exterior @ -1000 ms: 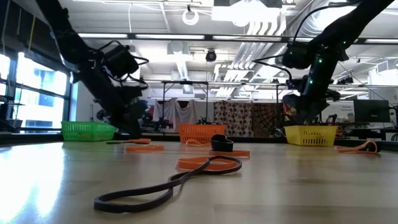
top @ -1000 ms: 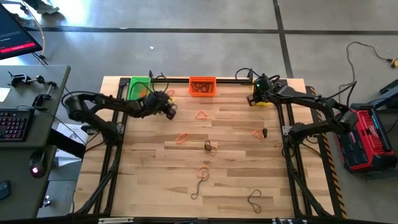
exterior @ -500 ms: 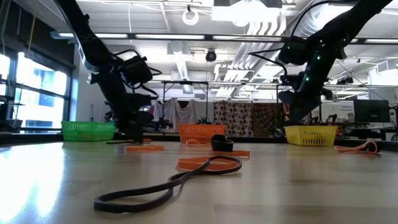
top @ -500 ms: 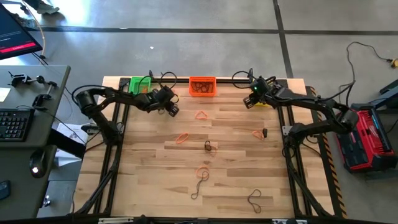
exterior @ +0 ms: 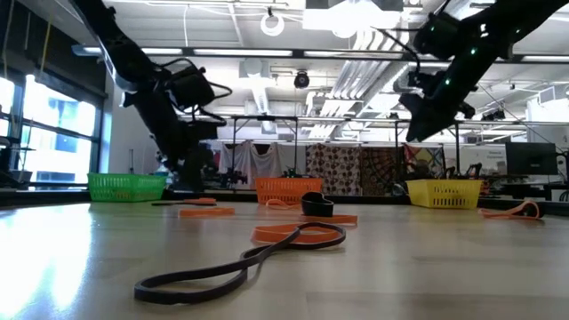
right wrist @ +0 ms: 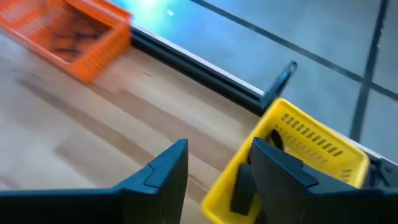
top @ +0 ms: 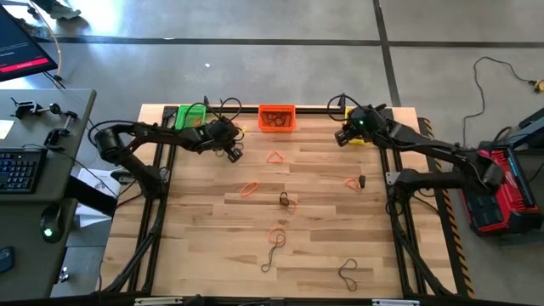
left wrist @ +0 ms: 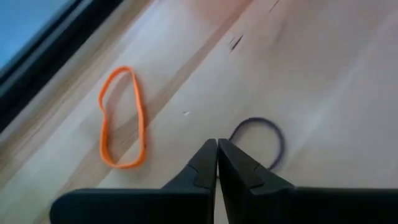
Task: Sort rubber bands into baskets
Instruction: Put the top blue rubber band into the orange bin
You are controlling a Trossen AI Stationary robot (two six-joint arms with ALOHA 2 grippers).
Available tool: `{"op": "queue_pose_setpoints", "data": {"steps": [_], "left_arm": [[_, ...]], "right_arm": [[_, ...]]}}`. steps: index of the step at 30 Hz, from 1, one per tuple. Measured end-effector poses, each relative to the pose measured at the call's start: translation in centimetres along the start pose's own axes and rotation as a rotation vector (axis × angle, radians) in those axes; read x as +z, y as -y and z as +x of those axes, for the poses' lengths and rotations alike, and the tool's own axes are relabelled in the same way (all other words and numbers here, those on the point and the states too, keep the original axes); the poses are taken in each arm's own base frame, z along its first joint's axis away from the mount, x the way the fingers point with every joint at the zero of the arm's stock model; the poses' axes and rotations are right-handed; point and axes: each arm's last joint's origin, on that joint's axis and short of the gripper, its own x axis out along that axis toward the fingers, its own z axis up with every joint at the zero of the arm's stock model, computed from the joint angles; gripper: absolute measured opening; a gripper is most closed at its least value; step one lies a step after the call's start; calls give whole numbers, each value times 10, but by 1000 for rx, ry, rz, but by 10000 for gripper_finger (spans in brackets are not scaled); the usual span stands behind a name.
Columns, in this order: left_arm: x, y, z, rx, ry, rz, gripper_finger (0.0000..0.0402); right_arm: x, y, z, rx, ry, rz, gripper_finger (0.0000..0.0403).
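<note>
Only from left and right wrists: left gripper (left wrist: 216, 149) pressed together, empty, thin orange rubber loop (left wrist: 122, 117) at ten o'clock; right gripper (right wrist: 214, 165) spread before yellow mesh basket (right wrist: 311, 146).

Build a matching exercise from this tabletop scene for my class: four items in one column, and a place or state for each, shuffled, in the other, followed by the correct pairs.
Items
1. left gripper
2. right gripper
3. green basket
4. orange basket

Places or states
A. at the middle of the table's far edge
B. fingers pressed shut, nothing between them
C. at the far left corner of the table
D. fingers apart, by the yellow basket

Pairs: 1-B, 2-D, 3-C, 4-A
</note>
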Motion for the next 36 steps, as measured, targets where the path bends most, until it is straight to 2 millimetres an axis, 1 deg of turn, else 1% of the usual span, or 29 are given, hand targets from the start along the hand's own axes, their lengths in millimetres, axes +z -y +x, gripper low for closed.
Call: {"op": "queue_pose_setpoints", "data": {"steps": [4,6,10,13,15,20,23,28,33,36], "left_arm": [[7,4,-13,-15,59,15,1],[9,6,-19,-54,85,36,1],[7,12,-23,-152,66,157,11],[3,14,-20,-168,39,254,34],[0,14,-18,-170,14,284,54],[-2,12,-9,-164,-10,278,105],[-3,10,-1,-162,-14,264,121],[-4,6,12,-159,-3,240,117],[-6,5,22,-237,-19,240,94],[-7,6,24,-248,-26,259,78]], "right_arm": [[0,-8,-13,58,42,6,162],[0,-13,-17,85,55,2,162],[-2,-22,-22,129,64,-27,162],[-3,-27,-24,150,66,-43,162],[-4,-29,-26,161,67,-52,162],[-5,-33,-28,178,69,-61,162],[-6,-35,-29,188,69,-61,162],[-6,-37,-30,193,70,-64,162],[-6,-37,-30,189,72,-69,162],[-6,-37,-30,188,73,-71,162]]}}
